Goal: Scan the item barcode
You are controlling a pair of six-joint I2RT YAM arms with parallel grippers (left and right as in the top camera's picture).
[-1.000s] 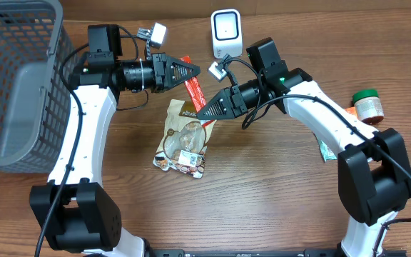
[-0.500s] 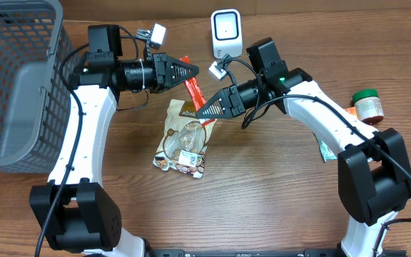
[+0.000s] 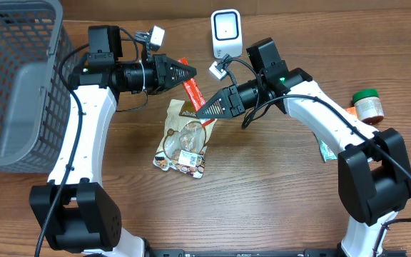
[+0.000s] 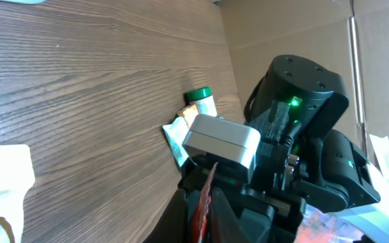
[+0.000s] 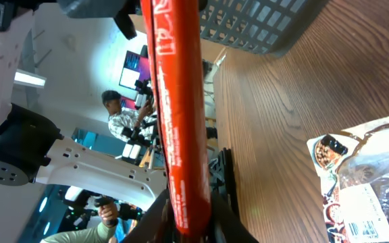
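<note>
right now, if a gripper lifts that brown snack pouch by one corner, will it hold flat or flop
The snack pouch would probably sag: its film looks thin and crinkled. It seems light, lying nearly flat on the table. The glossy surface may slip in a pinch.

Top-down overhead; wrists close on packet (image 3: 190,87)

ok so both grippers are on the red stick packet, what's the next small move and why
Probably close the right gripper to take hold. The red stick packet is pinched by the left gripper at one end, with the right gripper around the other but not yet closed. The white scanner stands nearer the right arm, which could then present it.
</note>
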